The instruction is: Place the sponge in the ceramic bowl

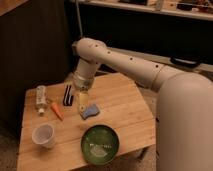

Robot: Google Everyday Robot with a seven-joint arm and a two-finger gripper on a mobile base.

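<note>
The sponge lies flat on the wooden counter near the middle of the frame, outside the ceramic bowl, which sits just below it toward the lower centre and holds nothing that can be seen. The tool hangs pointing down at the sponge's upper-left end. Whether it is released or clenched cannot be told, nor whether it touches the pad. Judging from this, the step in hand is taking hold of the sponge. To do that well, the tool should be centred over the pad rather than over its corner, so the soft body is caught across its short width and does not fold or slip out. A straight descent would keep clear of the black block just to the left and the orange piece beyond it. Once the sponge is held, the carry is short, down-frame to the bowl. It should be lifted above the rim and let go over the middle of the pale rings.
</note>
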